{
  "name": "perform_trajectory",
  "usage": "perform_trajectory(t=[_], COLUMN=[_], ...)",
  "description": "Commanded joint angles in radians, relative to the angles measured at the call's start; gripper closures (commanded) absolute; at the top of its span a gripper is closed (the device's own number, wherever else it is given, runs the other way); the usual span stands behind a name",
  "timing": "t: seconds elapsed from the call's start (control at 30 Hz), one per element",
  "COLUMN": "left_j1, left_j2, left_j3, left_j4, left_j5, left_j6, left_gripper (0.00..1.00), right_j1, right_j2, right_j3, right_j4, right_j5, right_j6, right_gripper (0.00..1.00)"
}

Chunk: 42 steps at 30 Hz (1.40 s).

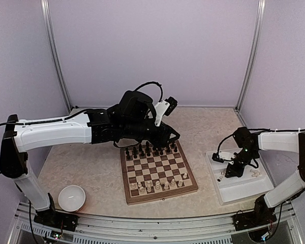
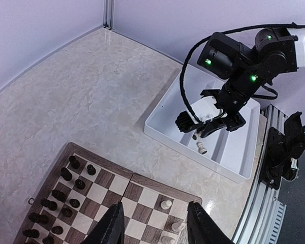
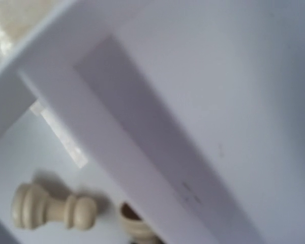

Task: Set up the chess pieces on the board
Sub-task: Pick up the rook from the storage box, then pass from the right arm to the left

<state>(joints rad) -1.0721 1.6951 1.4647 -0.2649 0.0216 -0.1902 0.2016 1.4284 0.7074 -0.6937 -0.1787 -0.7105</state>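
The board (image 1: 158,172) lies mid-table, with dark chessmen on its far rows and several cream chess pieces (image 1: 157,185) on its near rows. My left gripper (image 1: 172,136) hovers above the board's far edge, open and empty. In the left wrist view its fingers (image 2: 112,226) straddle board squares near two cream pieces (image 2: 166,204). My right gripper (image 1: 227,172) reaches down into the white tray (image 1: 244,190). The right wrist view shows a cream pawn (image 3: 51,206) lying on the tray floor and a second cream piece (image 3: 134,225) half hidden at the bottom edge. Its fingers do not show.
A white bowl (image 1: 71,197) sits at the near left. More cream pieces (image 1: 254,173) lie in the tray's right part. In the left wrist view the tray (image 2: 165,127) stands right of the board (image 2: 142,195), with one cream piece (image 2: 201,148) lying in it.
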Motion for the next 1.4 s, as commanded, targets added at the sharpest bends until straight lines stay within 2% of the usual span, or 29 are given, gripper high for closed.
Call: perform_trajectory(t=[0.0,0.27,0.5,0.63,0.83,1.07,1.37], left_j1=[0.003,-0.001,-0.018,-0.043,-0.049,-0.046,-0.029], left_j2=[0.012,0.051,0.16,0.227,0.26,0.3,0.264], left_j3=[-0.031,-0.148,-0.118,-0.039,-0.02,-0.001,-0.049], left_j4=[0.091,0.371,0.545,0.543,0.526,0.511,0.506], left_j5=[0.039,0.16,0.288,0.302,0.292,0.319,0.241], left_j6=[-0.027,-0.152,-0.312,-0.333,-0.361,-0.385,-0.404], left_gripper=[0.57,0.57,0.56,0.5,0.51,0.59,0.55], right_j1=[-0.005,0.024,0.205,0.292,0.363,0.387,0.391], right_j2=[-0.054,-0.225,-0.218,-0.171,-0.136,-0.131,-0.135], right_j3=[-0.025,0.146,0.325,0.41,0.452,0.478,0.451], right_j4=[-0.02,-0.228,-0.277,-0.281,-0.286,-0.297,-0.293], right_j5=[-0.003,-0.212,-0.302,-0.302,-0.292,-0.29,-0.278], right_j6=[-0.015,-0.062,-0.023,-0.002,-0.003,-0.002,-0.004], right_gripper=[0.91,0.91,0.91,0.91,0.9,0.9,0.91])
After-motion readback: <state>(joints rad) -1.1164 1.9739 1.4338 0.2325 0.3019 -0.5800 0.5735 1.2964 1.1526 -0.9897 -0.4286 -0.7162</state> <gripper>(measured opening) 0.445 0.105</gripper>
